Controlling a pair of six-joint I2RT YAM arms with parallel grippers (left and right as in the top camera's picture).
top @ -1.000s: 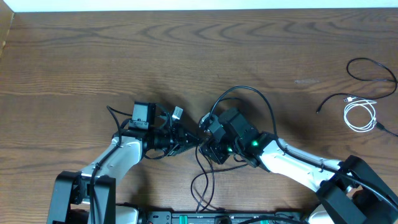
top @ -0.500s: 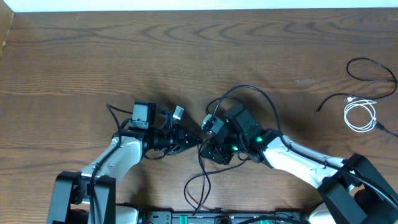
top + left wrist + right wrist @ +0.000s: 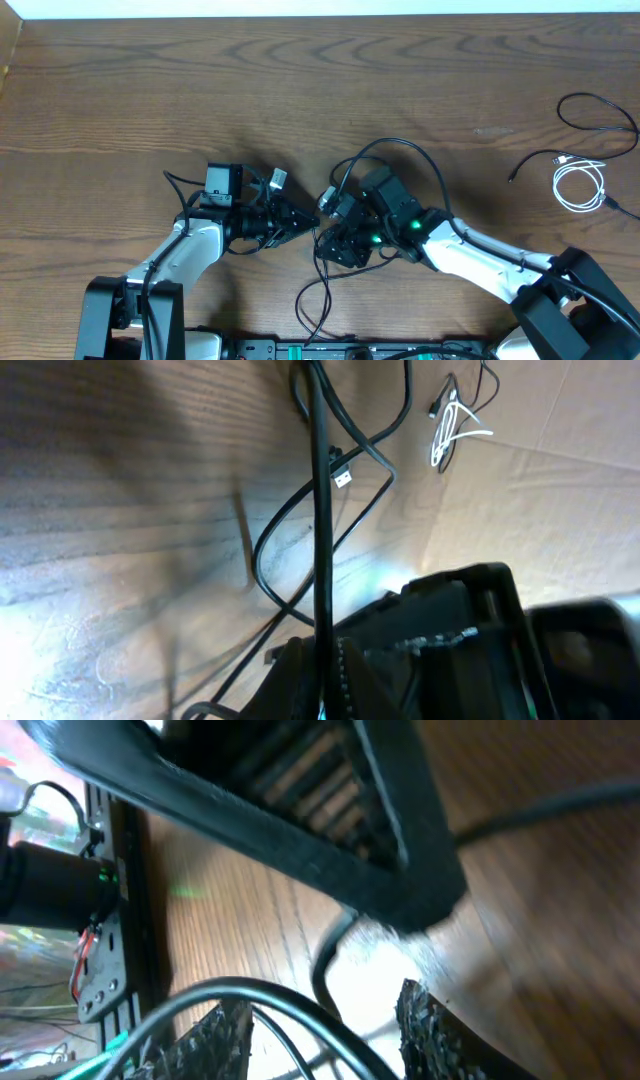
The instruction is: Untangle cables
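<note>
Left gripper (image 3: 322, 680) clamped on cable (image 3: 322, 540), which runs straight out from its tips. Right gripper (image 3: 325, 1015) fingers apart, cable arcing between them, not pinched.

- Table (image 3: 300, 80): finished in dark brown; a wavy wood grain is shown across it.
- Tangled cable (image 3: 395, 141): coloured black throughout; its plug (image 3: 343, 477) is tipped in silver.
- Coiled cable (image 3: 580, 188): white.
- Loose cable (image 3: 600, 110): black.
- Left arm (image 3: 185, 250): cased in white, with black joints.
- Left gripper (image 3: 305, 225): black.
- Right arm (image 3: 480, 265): cased in white, with black joints; a green light (image 3: 408, 229) is lit on it.
- Right gripper (image 3: 325, 1030): black; its fingers (image 3: 425, 1025) are patterned with a fine cross-hatch.
</note>
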